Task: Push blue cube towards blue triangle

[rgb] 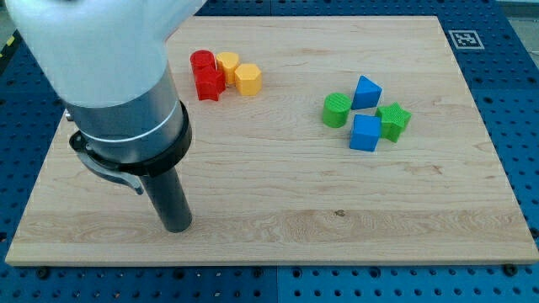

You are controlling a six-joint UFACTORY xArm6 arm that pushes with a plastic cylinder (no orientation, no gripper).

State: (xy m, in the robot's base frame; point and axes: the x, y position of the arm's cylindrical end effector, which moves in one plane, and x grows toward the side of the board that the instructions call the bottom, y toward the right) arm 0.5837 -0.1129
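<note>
The blue cube point(365, 133) lies right of centre on the wooden board point(278, 194). The blue triangle point(366, 92) lies just above it, a small gap between them. A green cylinder point(336, 110) sits to the left of the two and a green star point(393, 120) touches the cube's right side. My tip point(177, 225) is the lower end of the thick dark rod at the view's lower left, far to the left of the blue cube and touching no block.
At the top left centre a red cylinder point(201, 61), a red star-like block point(209, 83) and two yellow blocks point(227, 65) point(248, 79) lie bunched together. The arm's grey body point(118, 76) hides the board's top left. A fiducial tag point(463, 39) sits beyond the board's top right corner.
</note>
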